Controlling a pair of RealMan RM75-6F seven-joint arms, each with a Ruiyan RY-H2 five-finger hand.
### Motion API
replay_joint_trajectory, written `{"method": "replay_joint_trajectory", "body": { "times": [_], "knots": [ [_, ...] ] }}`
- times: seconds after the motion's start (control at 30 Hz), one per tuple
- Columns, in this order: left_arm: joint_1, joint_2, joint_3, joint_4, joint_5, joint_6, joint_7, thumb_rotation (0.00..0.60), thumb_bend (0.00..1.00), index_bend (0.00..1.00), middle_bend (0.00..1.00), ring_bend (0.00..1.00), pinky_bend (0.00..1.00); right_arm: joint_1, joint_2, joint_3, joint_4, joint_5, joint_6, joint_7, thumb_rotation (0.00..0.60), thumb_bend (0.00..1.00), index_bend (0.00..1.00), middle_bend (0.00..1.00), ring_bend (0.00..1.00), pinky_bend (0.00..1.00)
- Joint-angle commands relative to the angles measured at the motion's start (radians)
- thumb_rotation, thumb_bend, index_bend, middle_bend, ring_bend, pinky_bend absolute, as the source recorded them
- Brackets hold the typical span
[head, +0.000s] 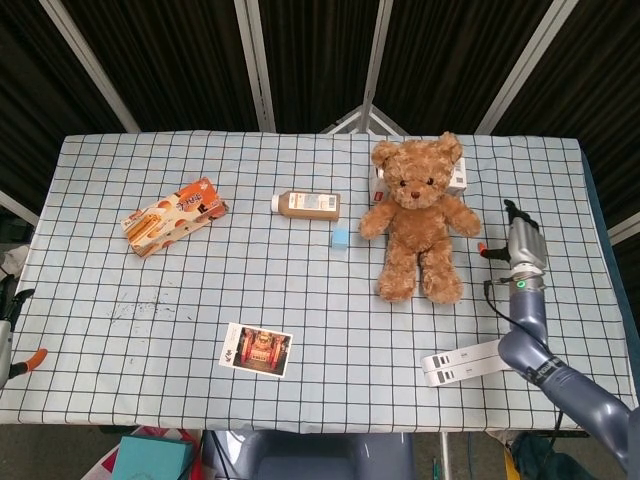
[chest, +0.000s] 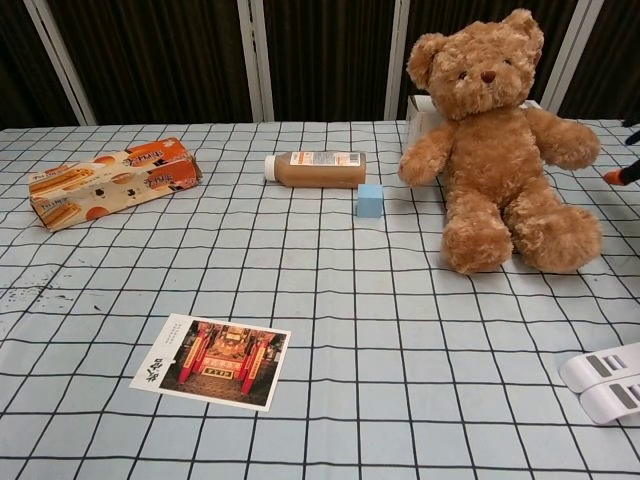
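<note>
Teddy bear sits upright at the desk's far right; the right robot hand hangs just beside it, released, holding nothing; re-grasping means reaching left

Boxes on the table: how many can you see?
2. An orange snack box lies at the left; a white box stands behind the teddy bear, mostly hidden by it.

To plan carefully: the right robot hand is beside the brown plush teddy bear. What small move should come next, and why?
Probably ease the right robot hand a little to the right, away from the brown plush teddy bear. The bear sits upright by itself, and the hand holds nothing and is apart from its arm; more gap would avoid knocking it.
</note>
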Motion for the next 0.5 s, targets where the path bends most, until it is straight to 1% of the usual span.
{"method": "replay_joint_trajectory", "body": {
  "times": [0.03,0.13,0.23,0.3,0.37,0.43,0.5],
  "knots": [
    [0.002,0.002,0.002,-0.002,0.004,0.002,-0.003,0.6,0.24,0.17,0.0,0.0,0.03,-0.047,0.051,-0.012,-0.025,0.001,0.029,0.002,0.6,0.33,0.0,0.12,0.0,0.0],
    [0.001,0.004,0.004,-0.003,0.007,0.0,-0.006,0.6,0.24,0.17,0.0,0.0,0.03,-0.116,0.133,-0.033,-0.123,-0.037,0.051,0.032,0.6,0.33,0.0,0.12,0.0,0.0],
    [0.0,0.005,0.005,-0.004,0.008,-0.004,-0.006,0.6,0.24,0.17,0.0,0.0,0.03,-0.216,0.243,-0.068,-0.296,-0.109,0.109,0.073,0.6,0.33,0.0,0.12,0.0,0.0],
    [-0.002,0.005,0.007,-0.004,0.01,-0.008,-0.004,0.6,0.24,0.17,0.0,0.0,0.03,-0.296,0.307,-0.094,-0.42,-0.172,0.189,0.11,0.6,0.33,0.0,0.12,0.0,0.0],
    [-0.003,0.005,0.01,-0.005,0.013,-0.01,-0.002,0.6,0.24,0.17,0.0,0.0,0.03,-0.371,0.349,-0.126,-0.524,-0.252,0.287,0.143,0.6,0.33,0.0,0.12,0.0,0.0],
    [-0.003,0.004,0.014,-0.007,0.019,-0.011,0.0,0.6,0.24,0.17,0.0,0.0,0.03,-0.441,0.374,-0.17,-0.598,-0.346,0.386,0.169,0.6,0.33,0.0,0.12,0.0,0.0],
    [-0.003,0.004,0.018,-0.008,0.026,-0.012,0.002,0.6,0.24,0.17,0.0,0.0,0.03,-0.495,0.383,-0.22,-0.631,-0.436,0.466,0.175,0.6,0.33,0.0,0.12,0.0,0.0]
  ]
}}
